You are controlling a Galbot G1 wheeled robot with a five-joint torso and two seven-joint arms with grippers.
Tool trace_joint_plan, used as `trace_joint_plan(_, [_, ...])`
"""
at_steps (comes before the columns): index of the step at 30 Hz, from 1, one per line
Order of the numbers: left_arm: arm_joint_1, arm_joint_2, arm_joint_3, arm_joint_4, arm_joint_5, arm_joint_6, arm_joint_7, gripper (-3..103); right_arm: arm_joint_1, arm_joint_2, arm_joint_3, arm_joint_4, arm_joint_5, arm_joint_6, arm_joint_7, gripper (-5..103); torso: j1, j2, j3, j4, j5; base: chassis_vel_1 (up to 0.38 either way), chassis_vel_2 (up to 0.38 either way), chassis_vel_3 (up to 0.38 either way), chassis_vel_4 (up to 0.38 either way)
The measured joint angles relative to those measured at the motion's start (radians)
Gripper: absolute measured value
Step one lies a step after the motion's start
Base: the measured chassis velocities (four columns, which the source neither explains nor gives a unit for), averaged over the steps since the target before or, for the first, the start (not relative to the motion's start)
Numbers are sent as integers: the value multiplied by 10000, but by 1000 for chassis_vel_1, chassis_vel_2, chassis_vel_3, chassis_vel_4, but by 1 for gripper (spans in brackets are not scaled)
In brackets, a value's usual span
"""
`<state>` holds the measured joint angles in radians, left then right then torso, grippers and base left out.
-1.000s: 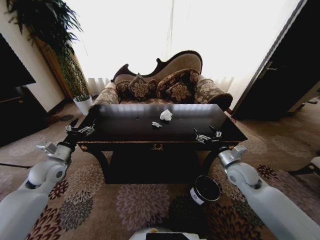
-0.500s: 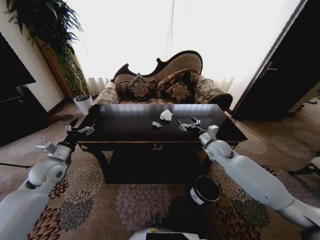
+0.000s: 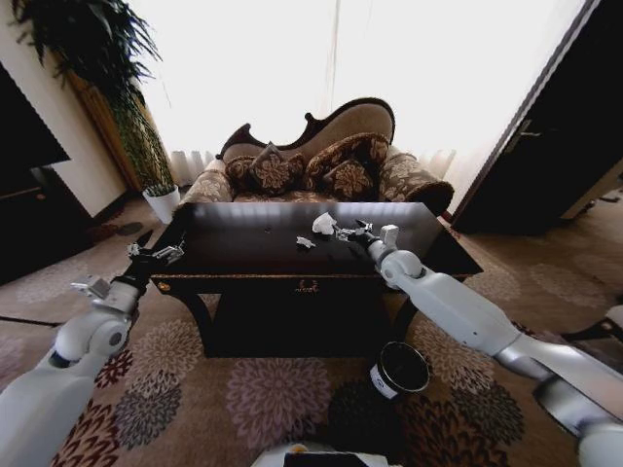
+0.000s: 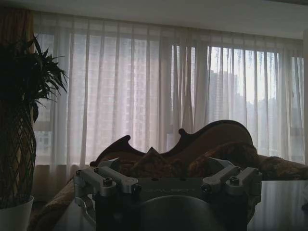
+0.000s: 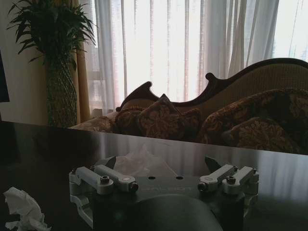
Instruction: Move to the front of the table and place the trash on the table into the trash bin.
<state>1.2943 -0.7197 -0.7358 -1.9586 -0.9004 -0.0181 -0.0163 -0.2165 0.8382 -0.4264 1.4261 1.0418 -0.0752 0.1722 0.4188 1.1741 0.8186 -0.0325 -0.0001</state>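
The white tissue wad lies on the glossy top of the table, toward its far edge; a smaller white scrap sits just beside it; my right gripper hovers right at the wad, fingers spread open, holding nothing; my left gripper waits open near the table's left corner; the trash bin stands on the carpet below my right arm.

Bright sheer curtains glow across the far wall — patterned brown sofa in front, tall plant far left, flowery carpet underfoot.
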Motion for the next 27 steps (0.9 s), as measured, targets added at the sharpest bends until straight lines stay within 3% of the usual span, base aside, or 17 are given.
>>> trace_joint_plan(27, [0,1,0,0,0,0,-1,100,1029,1456,-1467,-2623,-90,205,-377,100,0,2,-2,0,1,0,0,0,0])
